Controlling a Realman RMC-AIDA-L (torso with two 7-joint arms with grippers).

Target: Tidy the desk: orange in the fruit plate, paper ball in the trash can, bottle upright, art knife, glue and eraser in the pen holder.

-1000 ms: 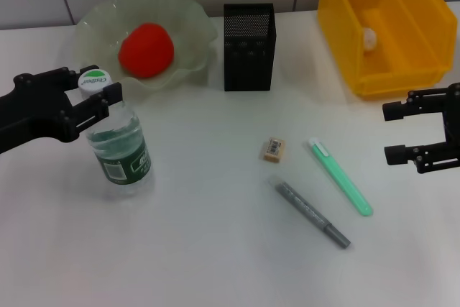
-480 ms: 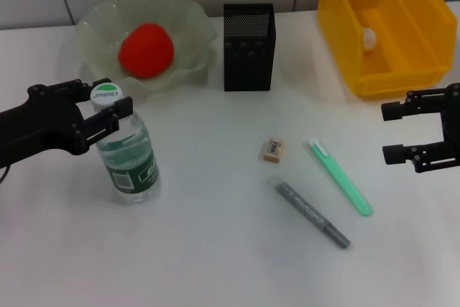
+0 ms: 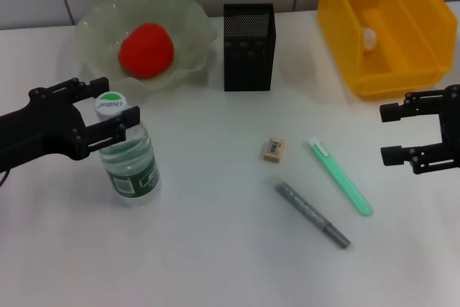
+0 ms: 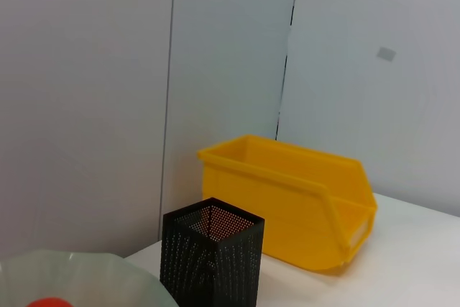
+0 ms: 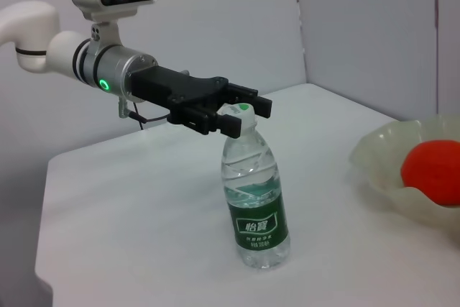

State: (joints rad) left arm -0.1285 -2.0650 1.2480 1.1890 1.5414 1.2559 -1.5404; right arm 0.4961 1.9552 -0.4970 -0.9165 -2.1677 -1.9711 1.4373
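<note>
The clear bottle (image 3: 129,159) stands upright on the table in front of the fruit plate (image 3: 194,23). My left gripper (image 3: 110,108) is opening around its neck just under the green-topped cap; the right wrist view shows the same release of the bottle (image 5: 256,199) by the left gripper (image 5: 233,115). The orange (image 3: 146,49) lies in the plate. Inside the yellow trash can (image 3: 402,70) is the paper ball (image 3: 369,37). The eraser (image 3: 273,149), the green art knife (image 3: 342,177) and the grey glue stick (image 3: 313,214) lie on the table. The black pen holder (image 3: 249,48) stands behind them. My right gripper (image 3: 389,134) hovers open at the right.
The left wrist view shows the pen holder (image 4: 210,257), the trash can (image 4: 287,203) and the plate's rim (image 4: 79,267) against a grey wall. A wall also closes the table's back edge in the head view.
My left gripper has carried the bottle a little forward and to the right, and the bottle has gone from tilted to upright. The right arm has not moved.
</note>
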